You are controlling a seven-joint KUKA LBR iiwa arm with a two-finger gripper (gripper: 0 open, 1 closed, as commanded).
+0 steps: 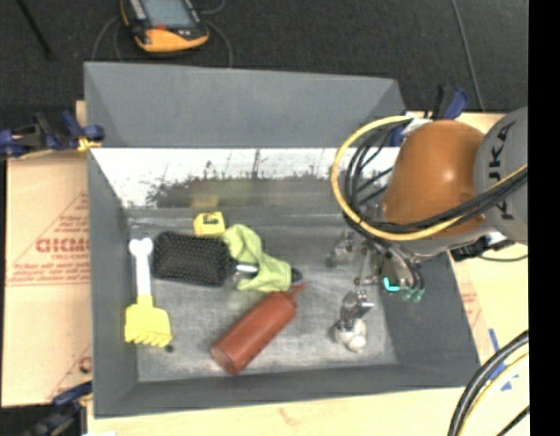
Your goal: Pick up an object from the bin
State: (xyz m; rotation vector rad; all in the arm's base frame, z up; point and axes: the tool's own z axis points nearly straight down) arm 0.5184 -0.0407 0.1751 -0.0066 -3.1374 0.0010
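Note:
My gripper [346, 289] hangs low over the right part of the bin floor, under the orange wrist cover. Its two metal fingers [352, 318] stand apart, open, with bare floor between them. A small whitish lump [355, 340] sits at the tip of the nearer finger; I cannot tell if it is a loose thing or the fingertip. A red squeeze bottle [255, 331] lies slanted to the gripper's left, cap pointing toward it. A yellow-green cloth [253, 258] lies bunched beyond the bottle, well apart from the fingers.
A black hairbrush [190, 259] lies left of the cloth, with a small yellow tape measure [208, 223] behind it. A white-handled yellow brush [144, 310] rests along the left wall. The bin's right wall rises close beside the gripper.

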